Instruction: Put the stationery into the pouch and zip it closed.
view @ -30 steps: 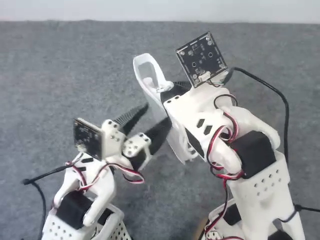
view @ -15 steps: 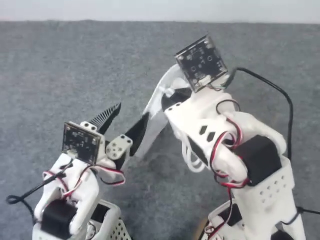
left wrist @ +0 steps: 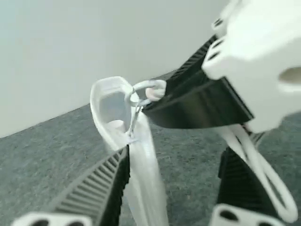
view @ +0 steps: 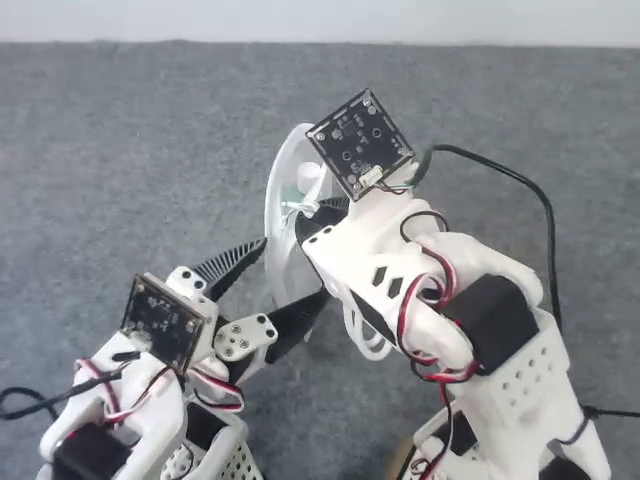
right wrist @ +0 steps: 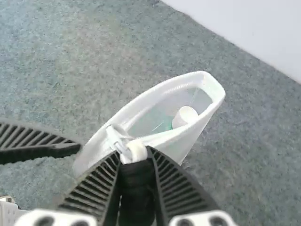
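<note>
A translucent white pouch (view: 283,195) hangs in the air above the grey carpet, its mouth partly open. My right gripper (view: 318,212) is shut on the zipper pull (right wrist: 123,146) at the pouch's rim (right wrist: 160,117). Inside the pouch lie a white cylindrical piece of stationery (right wrist: 185,116) and something green. My left gripper (view: 293,268) is open below, its black fingers either side of the lower part of the pouch (left wrist: 141,169), which runs along one finger (left wrist: 113,181). In the left wrist view the right gripper (left wrist: 155,96) pinches the white cord of the pull (left wrist: 146,87).
Grey carpet (view: 120,150) covers the table up to a pale wall at the back. A black cable (view: 520,200) loops from the right arm's camera board. A white looped cord hangs under the right arm near the left gripper.
The right gripper has shifted left with the pouch, which now hangs more upright. The left arm moved back, its open fingers now around the pouch's lower part.
</note>
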Controlling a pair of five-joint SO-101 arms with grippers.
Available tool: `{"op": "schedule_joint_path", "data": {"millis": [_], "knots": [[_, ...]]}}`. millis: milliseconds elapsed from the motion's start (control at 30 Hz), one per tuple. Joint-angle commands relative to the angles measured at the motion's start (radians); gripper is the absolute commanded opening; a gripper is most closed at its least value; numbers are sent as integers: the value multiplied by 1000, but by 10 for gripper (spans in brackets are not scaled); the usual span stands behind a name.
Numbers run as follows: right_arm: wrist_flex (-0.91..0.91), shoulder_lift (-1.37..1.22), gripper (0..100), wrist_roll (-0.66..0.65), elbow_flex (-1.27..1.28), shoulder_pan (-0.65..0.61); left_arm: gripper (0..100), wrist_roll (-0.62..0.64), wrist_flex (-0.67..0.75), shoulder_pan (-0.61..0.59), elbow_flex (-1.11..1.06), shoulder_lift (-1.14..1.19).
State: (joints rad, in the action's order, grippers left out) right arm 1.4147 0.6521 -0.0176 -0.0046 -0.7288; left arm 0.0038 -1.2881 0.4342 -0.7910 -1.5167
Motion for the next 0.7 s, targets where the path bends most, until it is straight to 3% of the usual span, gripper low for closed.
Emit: {"op": "schedule_joint_path", "data": {"millis": [0, 433, 667], "knots": [[-27, 50, 5, 12, -8, -8, 290, -6, 52, 9, -28, -3], [-18, 97, 5, 12, -6, -4, 214, -14, 104, 6, -110, -3], [-31, 131, 5, 12, 71, -8, 184, -6, 190, -120, -150, -3]]}}
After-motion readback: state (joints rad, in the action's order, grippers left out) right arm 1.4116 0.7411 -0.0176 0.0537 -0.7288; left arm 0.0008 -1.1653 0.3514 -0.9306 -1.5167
